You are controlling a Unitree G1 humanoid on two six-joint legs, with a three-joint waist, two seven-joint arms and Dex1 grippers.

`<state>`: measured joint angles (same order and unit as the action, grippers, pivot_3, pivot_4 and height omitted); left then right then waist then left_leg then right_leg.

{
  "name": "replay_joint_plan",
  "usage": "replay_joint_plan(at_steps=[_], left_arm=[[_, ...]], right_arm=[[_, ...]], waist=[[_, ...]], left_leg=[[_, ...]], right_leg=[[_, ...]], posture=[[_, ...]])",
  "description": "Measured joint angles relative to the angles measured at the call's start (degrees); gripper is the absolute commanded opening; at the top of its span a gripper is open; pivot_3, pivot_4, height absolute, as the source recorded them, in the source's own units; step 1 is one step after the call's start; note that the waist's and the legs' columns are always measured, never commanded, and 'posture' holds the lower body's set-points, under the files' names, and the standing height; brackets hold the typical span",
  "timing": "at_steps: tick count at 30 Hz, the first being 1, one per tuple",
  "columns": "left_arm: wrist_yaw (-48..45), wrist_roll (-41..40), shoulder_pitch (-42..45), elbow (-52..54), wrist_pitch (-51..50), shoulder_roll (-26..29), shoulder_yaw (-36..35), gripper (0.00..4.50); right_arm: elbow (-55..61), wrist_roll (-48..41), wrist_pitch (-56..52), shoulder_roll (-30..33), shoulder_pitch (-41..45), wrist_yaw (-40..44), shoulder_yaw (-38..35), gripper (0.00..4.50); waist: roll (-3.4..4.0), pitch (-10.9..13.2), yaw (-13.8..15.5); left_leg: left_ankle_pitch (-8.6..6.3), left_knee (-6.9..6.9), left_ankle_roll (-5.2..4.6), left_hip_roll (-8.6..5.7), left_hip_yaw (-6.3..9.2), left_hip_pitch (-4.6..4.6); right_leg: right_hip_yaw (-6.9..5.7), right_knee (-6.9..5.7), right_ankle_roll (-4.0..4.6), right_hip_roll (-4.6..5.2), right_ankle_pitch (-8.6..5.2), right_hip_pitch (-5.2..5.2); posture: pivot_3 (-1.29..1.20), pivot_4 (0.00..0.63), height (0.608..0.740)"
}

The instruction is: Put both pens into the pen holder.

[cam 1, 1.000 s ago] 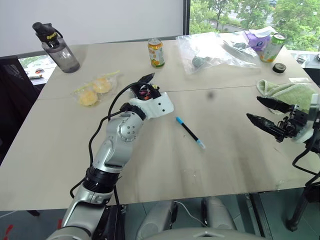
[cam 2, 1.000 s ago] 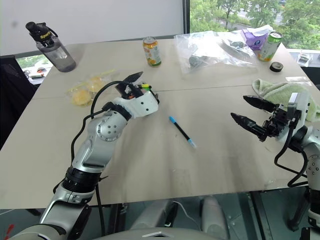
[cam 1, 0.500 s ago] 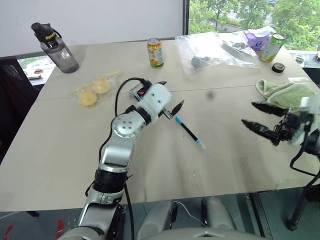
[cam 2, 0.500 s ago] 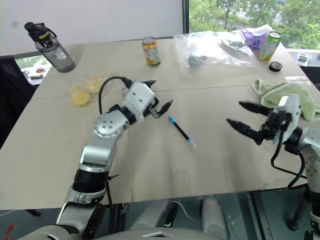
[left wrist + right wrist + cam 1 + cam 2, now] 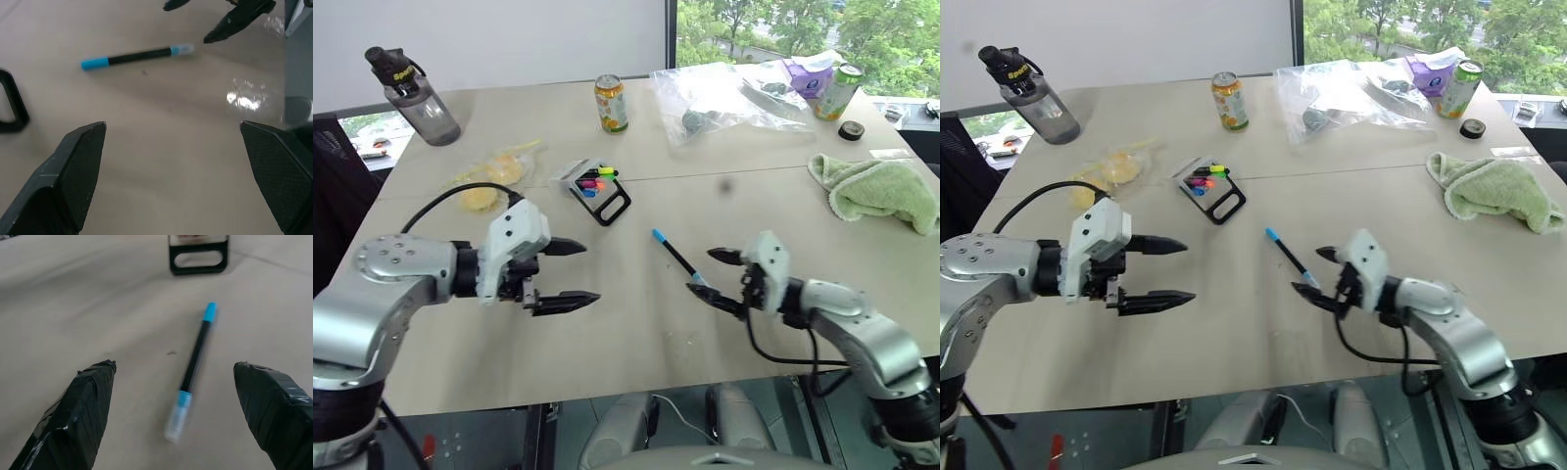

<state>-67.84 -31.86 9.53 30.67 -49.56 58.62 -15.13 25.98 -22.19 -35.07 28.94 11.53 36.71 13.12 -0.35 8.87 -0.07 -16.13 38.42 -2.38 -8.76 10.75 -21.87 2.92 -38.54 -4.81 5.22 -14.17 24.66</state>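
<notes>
Beside the pen [image 5: 678,258], right end effector [image 5: 715,277].

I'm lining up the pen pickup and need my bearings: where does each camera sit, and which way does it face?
Left and right eye views: on the head, looking forward and down over the table; both arms show, left gripper and right gripper with jaws open.
Left wrist view: along the left gripper's fingers toward the blue-capped pen, with the right gripper beyond it.
Right wrist view: along the right gripper's fingers at the same pen, pen holder beyond.
Shared: every view shows the pen lying on the table.
</notes>
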Motion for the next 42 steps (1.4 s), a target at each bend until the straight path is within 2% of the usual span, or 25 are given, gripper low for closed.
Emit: replay_joint_plan(at_steps=[2, 5, 8, 11, 12, 13, 14, 15, 18, 19, 22, 24, 27, 30, 31, 32, 33, 35, 39, 42], left_arm=[[-0.12, -0.36, -1.14, -0.02, 0.04, 1.33, -0.62, 4.48], [-0.13, -1.06, -2.91, -0.09, 0.12, 2.74, -0.89, 4.48], [0.26, -1.25, -3.20, -0.09, 0.12, 2.75, -1.01, 4.48], [1.26, -2.04, -4.07, 0.38, 0.12, 2.75, -1.40, 4.50], [1.70, -2.11, -4.99, 0.49, 0.12, 2.74, -1.87, 4.50], [1.76, -2.12, -5.16, 0.49, 0.12, 2.75, -1.94, 4.50], [1.91, -2.15, -5.39, 0.50, 0.14, 2.75, -2.14, 4.50], [1.99, -2.15, -5.40, 0.50, 0.17, 2.75, -2.23, 4.50], [2.18, -2.10, -5.46, 0.52, 1.16, 2.75, -2.31, 4.50], [2.29, -1.84, -5.48, 0.52, 2.02, 2.75, -2.24, 4.50], [3.53, -1.04, -4.99, -0.11, 4.40, 2.15, -1.53, 4.50], [5.09, -1.01, -3.46, -1.45, 5.50, -0.41, -0.74, 4.50], [8.70, -0.34, -0.73, -4.42, 6.91, -4.27, 0.77, 4.50], [14.43, 1.89, 3.38, -6.76, 6.46, -8.18, 3.95, 4.50], [17.72, 2.58, 5.63, -7.74, 6.34, -11.08, 5.41, 4.50], [23.63, 1.44, 11.11, -10.23, 4.67, -19.30, 5.69, 4.50], [26.10, 0.59, 13.17, -11.30, 4.13, -23.14, 5.16, 4.50], [34.33, -2.41, 19.26, -14.60, 1.86, -34.60, 3.65, 4.50], [43.94, -8.61, 23.84, -15.89, -0.21, -45.79, 1.38, 4.50], [46.73, -11.07, 24.13, -15.91, -0.81, -47.43, 0.38, 4.50]], right_arm=[[-0.35, 2.06, -2.13, -1.22, 2.71, -2.10, 2.11, 4.13], [-3.65, 6.76, -12.09, -5.39, 7.74, -9.60, 5.58, 4.13], [-3.81, 7.46, -16.76, -6.24, 8.30, -11.60, 6.40, 4.13], [-1.70, 7.52, -24.82, -7.39, 10.74, -13.94, 6.77, 3.30], [-1.25, 7.35, -27.35, -7.47, 11.43, -14.42, 6.07, 2.77], [-1.21, 7.33, -27.64, -7.45, 11.47, -14.50, 5.90, 2.53], [-0.95, 6.87, -28.70, -7.61, 11.50, -14.50, 5.10, 1.88], [-0.93, 6.69, -29.07, -7.63, 11.51, -14.50, 4.80, 1.57], [-0.80, 6.46, -29.77, -6.91, 11.84, -14.30, 4.52, 0.18], [-0.66, 6.43, -29.54, -6.57, 11.79, -13.97, 4.71, 0.05], [-0.53, 6.58, -27.67, -4.94, 11.26, -12.98, 5.23, 0.05], [-0.65, 6.93, -26.05, -4.31, 10.80, -12.52, 5.51, 0.05], [-2.81, 6.94, -20.94, -7.25, 9.12, -13.36, 3.02, 0.05], [-4.73, 6.74, -10.50, -11.45, 7.77, -13.75, -1.84, 0.05], [-4.49, 5.86, -5.84, -14.50, 8.22, -14.28, -4.53, 0.05], [-3.90, 4.15, -1.93, -16.76, 7.81, -14.63, -7.45, 0.05], [-3.91, 3.82, -0.83, -18.01, 7.81, -14.69, -8.07, 0.05], [-3.33, 2.61, 3.10, -20.35, 7.54, -13.91, -8.01, 0.05], [-2.16, 2.02, 7.33, -19.97, 5.43, -11.08, -6.12, 0.05], [-2.16, 2.21, 8.78, -19.18, 4.43, -10.53, -5.67, 0.05]], waist=[[0.00, 0.00, 0.00], [-0.02, -0.01, -0.10], [-0.01, -0.01, 0.03], [-0.02, -0.03, -0.24], [-0.02, -0.03, -0.27], [-0.02, -0.03, -0.22], [-0.03, -0.04, -0.18], [-0.03, -0.04, -0.18], [-0.02, -0.04, -0.45], [-0.02, -0.04, -0.53], [-0.01, -0.04, -0.53], [-0.02, -0.06, -0.38], [-0.05, -0.06, -0.45], [0.01, -0.03, -0.55], [-0.03, -0.05, -0.65], [0.02, -0.10, -0.60], [0.00, -0.10, -0.27], [-0.15, -0.17, -0.13], [-0.27, -0.24, -1.55], [-0.27, -0.24, -2.40]], left_leg=[[0.01, -0.03, 0.02, 0.02, 0.00, 0.03], [0.02, -0.12, 0.04, 0.06, 0.01, 0.04], [0.02, -0.14, 0.04, 0.07, 0.07, -0.01], [0.02, -0.15, 0.04, 0.09, 0.05, 0.01], [0.02, -0.17, 0.04, 0.10, 0.05, 0.00], [0.02, -0.20, 0.03, 0.11, 0.08, 0.00], [0.02, -0.21, 0.03, 0.12, 0.13, -0.01], [0.02, -0.22, 0.03, 0.13, 0.14, -0.01], [0.02, -0.25, 0.04, 0.14, 0.12, 0.00], [0.02, -0.28, 0.04, 0.15, 0.12, 0.00], [0.02, -0.30, 0.03, 0.16, 0.12, 0.00], [0.02, -0.29, 0.04, 0.16, 0.13, 0.00], [0.02, -0.24, 0.04, 0.18, 0.17, -0.01], [0.03, -0.22, 0.04, 0.18, 0.12, -0.02], [0.03, -0.19, 0.05, 0.20, 0.14, -0.02], [0.03, -0.15, 0.04, 0.19, 0.13, 0.00], [0.03, -0.10, 0.04, 0.18, 0.26, -0.06], [0.04, 0.04, 0.06, 0.18, 0.37, -0.11], [0.04, -0.01, 0.06, 0.18, 0.28, -0.09], [0.07, -0.08, 0.12, 0.23, 0.23, -0.04]], right_leg=[[-0.01, 0.02, 0.03, -0.04, 0.02, 0.01], [-0.01, 0.04, 0.08, -0.10, 0.04, 0.04], [-0.07, 0.17, 0.08, -0.10, 0.04, 0.07], [-0.05, 0.29, 0.08, -0.11, 0.04, 0.02], [-0.07, 0.33, 0.08, -0.12, 0.04, 0.01], [-0.09, 0.37, 0.08, -0.12, 0.04, 0.00], [-0.15, 0.42, 0.08, -0.13, 0.05, -0.02], [-0.17, 0.44, 0.08, -0.14, 0.05, -0.02], [-0.15, 0.47, 0.08, -0.13, 0.05, -0.02], [-0.15, 0.48, 0.08, -0.13, 0.05, -0.02], [-0.15, 0.51, 0.08, -0.13, 0.05, -0.02], [-0.19, 0.52, 0.08, -0.13, 0.05, -0.04], [-0.24, 0.53, 0.12, -0.16, 0.09, -0.09], [-0.18, 0.47, 0.11, -0.17, 0.10, -0.09], [-0.19, 0.46, 0.11, -0.20, 0.10, -0.10], [-0.22, 0.48, 0.11, -0.23, 0.10, -0.09], [-0.36, 0.50, 0.11, -0.30, 0.10, -0.10], [-0.46, 0.49, 0.12, -0.19, 0.11, -0.14], [-0.33, 0.50, 0.11, -0.17, 0.11, -0.16], [-0.27, 0.40, 0.12, -0.21, 0.11, -0.09]], posture=[[0.00, 0.150, 0.739], [0.00, 0.150, 0.739], [0.00, 0.150, 0.739], [0.00, 0.150, 0.739], [0.00, 0.150, 0.739], [0.00, 0.150, 0.739], [0.00, 0.150, 0.739], [0.00, 0.150, 0.739], [0.00, 0.150, 0.739], [0.00, 0.150, 0.739], [0.00, 0.150, 0.739], [0.00, 0.150, 0.739], [0.00, 0.150, 0.739], [0.00, 0.150, 0.739], [0.00, 0.150, 0.739], [0.00, 0.150, 0.739], [0.00, 0.150, 0.739], [0.00, 0.150, 0.739], [0.00, 0.150, 0.739], [0.00, 0.150, 0.739]])
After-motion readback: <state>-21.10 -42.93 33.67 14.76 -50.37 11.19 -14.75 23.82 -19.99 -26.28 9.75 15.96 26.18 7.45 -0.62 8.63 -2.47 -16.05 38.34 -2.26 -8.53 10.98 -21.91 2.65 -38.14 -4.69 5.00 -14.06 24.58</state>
